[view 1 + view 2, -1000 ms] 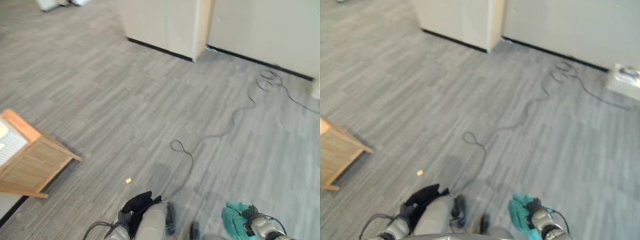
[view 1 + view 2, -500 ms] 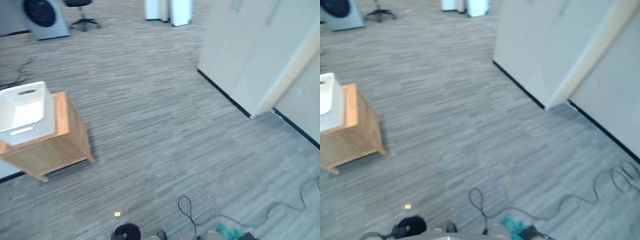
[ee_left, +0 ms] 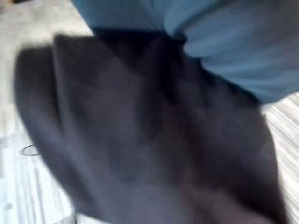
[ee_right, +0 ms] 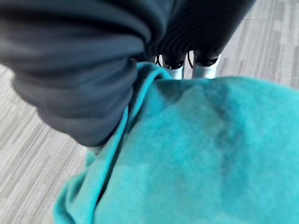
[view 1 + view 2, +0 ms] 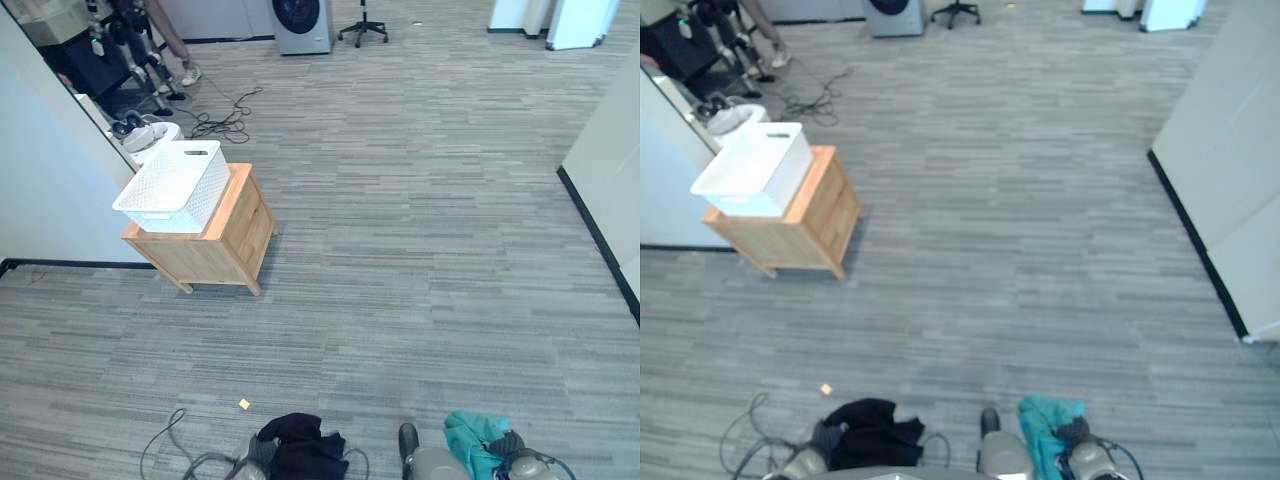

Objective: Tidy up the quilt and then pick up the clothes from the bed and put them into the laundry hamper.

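A white perforated laundry hamper [image 5: 172, 185] stands on a small wooden cabinet [image 5: 222, 240] by the left wall, well ahead of me on the left. Low at the view's bottom edge, my left hand [image 5: 257, 456] is shut on a bunched black garment [image 5: 300, 446], which covers the left wrist view [image 3: 140, 140]. My right hand [image 5: 1082, 456] is shut on a teal garment [image 5: 470, 438]. In the right wrist view its fingers [image 4: 205, 70] run into the teal cloth [image 4: 201, 154]. Both garments hang off the grey floor.
A white wall panel [image 5: 45, 190] runs along the left behind the cabinet. A person's legs [image 5: 175, 45] and loose cables [image 5: 215, 120] lie beyond it, near a grey machine [image 5: 300, 22] and an office chair [image 5: 365, 20]. A white partition [image 5: 612, 170] stands on the right. A yellow scrap [image 5: 243, 404] lies on the carpet.
The camera has swung left, so the hamper and cabinet have come fully into view. Both hands still hold their garments at the bottom edge.
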Robot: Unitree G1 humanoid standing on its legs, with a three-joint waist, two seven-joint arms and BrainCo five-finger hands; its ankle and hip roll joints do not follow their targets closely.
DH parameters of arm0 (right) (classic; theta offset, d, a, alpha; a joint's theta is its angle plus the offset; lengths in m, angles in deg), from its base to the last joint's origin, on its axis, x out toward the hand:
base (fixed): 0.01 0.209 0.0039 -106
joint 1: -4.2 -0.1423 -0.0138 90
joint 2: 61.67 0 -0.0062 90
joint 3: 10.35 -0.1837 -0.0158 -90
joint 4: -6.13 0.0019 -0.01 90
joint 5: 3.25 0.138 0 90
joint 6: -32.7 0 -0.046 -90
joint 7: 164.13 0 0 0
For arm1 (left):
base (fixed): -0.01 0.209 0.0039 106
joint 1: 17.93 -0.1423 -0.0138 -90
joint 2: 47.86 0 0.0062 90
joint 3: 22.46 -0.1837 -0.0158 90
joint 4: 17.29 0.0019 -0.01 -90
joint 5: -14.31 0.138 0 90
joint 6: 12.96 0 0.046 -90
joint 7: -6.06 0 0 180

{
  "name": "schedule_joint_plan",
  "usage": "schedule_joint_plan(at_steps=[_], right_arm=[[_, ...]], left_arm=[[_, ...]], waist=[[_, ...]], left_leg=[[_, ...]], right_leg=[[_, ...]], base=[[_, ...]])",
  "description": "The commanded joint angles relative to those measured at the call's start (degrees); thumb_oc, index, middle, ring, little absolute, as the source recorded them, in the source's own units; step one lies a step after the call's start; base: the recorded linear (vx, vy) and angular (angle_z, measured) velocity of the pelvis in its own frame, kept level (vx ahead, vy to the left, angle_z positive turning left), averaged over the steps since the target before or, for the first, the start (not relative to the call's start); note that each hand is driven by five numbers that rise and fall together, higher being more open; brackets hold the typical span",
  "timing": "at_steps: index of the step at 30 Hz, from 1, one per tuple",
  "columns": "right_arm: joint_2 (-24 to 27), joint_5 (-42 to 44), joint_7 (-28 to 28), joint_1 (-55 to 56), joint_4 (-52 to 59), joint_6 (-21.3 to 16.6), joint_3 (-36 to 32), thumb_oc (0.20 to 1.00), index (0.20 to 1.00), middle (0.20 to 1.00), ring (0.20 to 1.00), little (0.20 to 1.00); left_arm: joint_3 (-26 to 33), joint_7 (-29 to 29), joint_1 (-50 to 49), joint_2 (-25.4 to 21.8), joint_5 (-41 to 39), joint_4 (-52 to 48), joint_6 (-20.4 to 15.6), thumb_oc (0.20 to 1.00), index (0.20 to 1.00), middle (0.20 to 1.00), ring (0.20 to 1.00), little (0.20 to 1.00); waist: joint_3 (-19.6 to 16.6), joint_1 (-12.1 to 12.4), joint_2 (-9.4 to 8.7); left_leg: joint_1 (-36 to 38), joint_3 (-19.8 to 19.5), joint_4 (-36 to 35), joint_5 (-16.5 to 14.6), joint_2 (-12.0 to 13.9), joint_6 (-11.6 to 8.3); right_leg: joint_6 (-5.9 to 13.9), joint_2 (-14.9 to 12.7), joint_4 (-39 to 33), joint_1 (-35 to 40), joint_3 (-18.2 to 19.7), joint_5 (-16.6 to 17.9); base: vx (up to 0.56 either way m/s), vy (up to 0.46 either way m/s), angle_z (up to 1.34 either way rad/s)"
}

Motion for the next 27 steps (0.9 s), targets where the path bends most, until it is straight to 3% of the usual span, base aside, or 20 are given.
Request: schedule_joint_plan(at_steps=[1,2,3,4,5,6,7,8,11,13,15,16,18,19,20,21,22,23,25,27], right_arm=[[1.2,-2.5,-0.6,-0.9,1.1,0.2,3.3,0.200,0.200,0.200,0.200,0.200],[1.2,-2.5,-0.6,-0.9,1.1,0.2,3.3,0.200,0.200,0.200,0.200,0.200],[1.4,-2.3,-0.3,-1.3,1.0,0.3,3.1,0.200,0.200,0.200,0.200,0.200],[1.4,-2.3,-0.3,-1.3,1.0,0.3,3.1,0.200,0.200,0.200,0.200,0.200],[1.4,-2.2,-0.2,-1.0,0.9,0.1,3.1,0.200,0.200,0.200,0.200,0.200],[1.3,-2.3,0.1,-0.1,0.5,-0.1,3.0,0.200,0.200,0.200,0.200,0.200],[1.2,-2.5,0.0,0.3,-0.3,-0.2,2.9,0.200,0.200,0.200,0.200,0.200],[1.1,-2.5,-0.1,0.5,-0.7,-0.2,2.6,0.200,0.200,0.200,0.200,0.200],[0.6,-2.9,-0.2,1.7,-2.8,0.2,2.3,0.200,0.200,0.200,0.200,0.200],[-0.5,-3.6,0.3,2.8,-3.3,0.2,2.5,0.200,0.200,0.200,0.200,0.200],[-1.4,-3.8,0.1,3.7,-3.4,0.2,1.7,0.200,0.200,0.200,0.200,0.200],[-1.4,-3.8,0.1,3.7,-3.4,0.2,1.7,0.200,0.200,0.200,0.200,0.200],[-2.4,-3.3,0.1,3.5,-2.3,0.1,0.9,0.200,0.200,0.200,0.200,0.200],[-2.5,-3.3,0.1,3.5,-2.3,0.1,0.8,0.200,0.200,0.200,0.200,0.200],[-2.6,-3.2,-0.2,3.0,-2.1,0.2,0.5,0.200,0.200,0.200,0.200,0.200],[-2.6,-3.2,-0.2,3.1,-2.2,0.2,0.4,0.200,0.200,0.200,0.200,0.200],[-2.4,-3.2,-0.3,3.3,-2.4,0.3,0.9,0.200,0.200,0.200,0.200,0.200],[-2.4,-3.2,-0.3,3.3,-2.4,0.3,0.9,0.200,0.200,0.200,0.200,0.200],[-2.3,-2.9,-0.3,3.5,-2.4,0.4,1.1,0.200,0.200,0.200,0.200,0.200],[-2.0,-2.1,-0.6,3.5,-2.7,0.6,1.0,0.200,0.200,0.200,0.200,0.200]], left_arm=[[-1.8,-3.5,0.1,-1.5,-4.5,-0.9,0.5,0.200,0.200,0.200,0.200,0.200],[-1.8,-3.5,0.1,-1.5,-4.5,-0.9,0.5,0.200,0.200,0.200,0.200,0.200],[-1.5,-3.6,0.0,-1.0,-5.2,-1.4,-0.1,0.200,0.200,0.200,0.200,0.200],[-1.5,-3.6,0.0,-1.0,-5.2,-1.4,-0.1,0.200,0.200,0.200,0.200,0.200],[-1.4,-3.5,-0.1,-0.7,-5.4,-1.8,-0.4,0.200,0.200,0.200,0.200,0.200],[-1.3,-3.0,-1.0,0.0,-5.7,-2.2,-0.6,0.200,0.200,0.200,0.200,0.200],[-1.7,-2.4,-1.0,0.3,-5.4,-2.7,-0.5,0.200,0.200,0.200,0.200,0.200],[-1.9,-2.5,-0.9,0.3,-4.8,-2.5,-0.2,0.200,0.200,0.200,0.200,0.200],[-1.1,-2.1,-2.4,0.8,-3.4,-1.3,1.5,0.200,0.200,0.200,0.200,0.200],[-0.1,-1.5,-4.2,0.4,-2.6,-0.2,2.0,0.200,0.200,0.200,0.200,0.200],[-0.1,-0.9,-4.1,-0.2,-1.7,0.4,2.3,0.200,0.200,0.200,0.200,0.200],[-0.1,-0.9,-4.1,-0.3,-1.7,0.4,2.3,0.200,0.200,0.200,0.200,0.200],[-0.8,-1.0,-2.6,-2.2,-0.9,-0.4,2.3,0.200,0.200,0.200,0.200,0.200],[-0.8,-1.0,-2.6,-2.2,-0.9,-0.4,2.3,0.200,0.200,0.200,0.200,0.200],[-1.8,-1.0,-0.7,-3.2,-0.6,-1.4,2.1,0.200,0.200,0.200,0.200,0.200],[-1.9,-1.0,-0.7,-3.2,-0.6,-1.4,2.1,0.200,0.200,0.200,0.200,0.200],[-3.6,-1.0,1.7,-4.1,-0.7,-3.1,1.3,0.200,0.200,0.200,0.200,0.200],[-3.6,-1.0,1.7,-4.1,-0.8,-3.1,1.3,0.200,0.200,0.200,0.200,0.200],[-5.3,-0.8,3.6,-4.2,-1.0,-4.7,0.5,0.200,0.200,0.200,0.200,0.200],[-6.5,-1.2,5.5,-4.1,-1.5,-6.0,-0.4,0.200,0.200,0.200,0.200,0.200]], waist=[[4.1,2.3,-4.28],[4.1,2.3,-4.30],[3.9,3.5,-4.31],[3.7,3.6,-4.54],[3.4,3.9,-4.00],[2.2,4.5,-3.60],[1.6,4.9,-3.33],[1.1,4.9,-2.78],[-0.6,5.0,-2.99],[-2.3,5.3,-3.65],[-2.5,5.3,-5.12],[-2.6,5.3,-5.21],[-0.9,2.7,-6.07],[-1.0,2.7,-6.14],[0.0,1.8,-4.49],[0.0,1.5,-5.09],[0.8,0.5,-3.83],[0.8,0.3,-3.90],[0.7,-0.7,-3.67],[0.3,-2.9,-4.18]], left_leg=[[-2.9,10.4,12.2,-3.6,1.2,6.48],[-2.9,10.4,12.2,-3.6,1.2,6.48],[-7.3,15.2,4.9,-5.9,0.6,5.74],[-7.3,15.3,4.6,-5.7,0.4,5.79],[-8.1,17.2,-2.5,-5.9,-0.4,5.94],[-8.2,21.6,-17.3,-5.3,-1.6,6.26],[-7.7,24.6,-25.2,-4.0,-2.0,5.93],[-7.6,28.3,-31.2,-3.1,-1.3,4.56],[-5.3,36.4,-42.8,-0.5,-0.8,5.23],[-3.5,34.4,-44.3,-0.6,-2.5,7.49],[-2.0,33.1,-44.0,-1.4,-4.7,9.17],[-2.1,33.1,-44.0,-1.5,-4.9,9.25],[3.1,31.6,-44.7,-4.6,-5.4,10.82],[3.0,31.6,-44.7,-4.6,-5.5,10.88],[5.4,30.3,-45.2,-4.4,-3.1,10.53],[5.8,29.5,-45.2,-5.7,-4.3,10.58],[7.2,27.3,-45.2,-5.4,-2.8,9.93],[7.2,27.2,-45.2,-5.4,-2.9,9.95],[8.3,24.1,-45.2,-6.3,-3.1,8.94],[9.3,20.4,-45.2,-7.8,-4.2,8.34]], right_leg=[[5.27,-5.5,-7.1,4.0,1.6,0.8],[5.27,-5.5,-7.0,4.0,1.6,0.8],[5.36,-5.2,-9.7,8.8,1.0,-1.0],[5.39,-5.4,-9.7,8.6,1.1,-0.9],[5.71,-5.0,-10.1,10.1,1.0,-2.0],[6.39,-4.2,-10.8,13.9,0.4,-4.3],[6.63,-3.6,-11.3,16.0,-0.5,-5.7],[7.15,-2.8,-11.6,17.7,-1.6,-7.3],[8.23,-1.9,-9.8,21.9,-4.3,-10.9],[9.11,-1.5,-6.3,23.1,-4.3,-11.2],[11.76,-1.7,4.7,20.8,-4.5,-7.8],[11.84,-1.9,5.1,20.5,-4.5,-8.1],[16.41,-2.5,24.1,10.2,-1.2,1.8],[16.43,-2.6,24.4,9.9,-1.2,1.6],[14.94,-3.1,28.6,3.6,-1.4,1.7],[15.57,-4.1,29.2,4.0,-1.3,0.5],[12.63,-4.3,25.0,-0.3,-1.1,-1.6],[12.65,-4.4,25.1,-0.2,-1.2,-1.7],[11.16,-4.8,14.9,-0.6,0.7,-3.5],[11.31,-4.6,-0.8,-0.1,7.2,-2.2]], base=[[0.32,-0.231,0.09],[0.56,-0.136,0.18],[0.39,-0.057,-0.02],[0.61,-0.043,0.01],[0.68,0.053,0.03],[0.92,0.073,0.16],[0.94,0.092,0.25],[0.69,0.077,0.39],[0.65,0.095,0.60],[0.68,0.107,0.34],[0.45,0.101,0.16],[0.27,0.086,0.29],[0.43,0.053,0.58],[0.50,-0.025,0.75],[0.25,-0.001,0.71],[0.48,-0.068,1.12],[0.28,-0.028,0.95],[0.40,-0.118,0.92],[0.38,-0.135,0.85],[0.48,-0.256,1.12]])
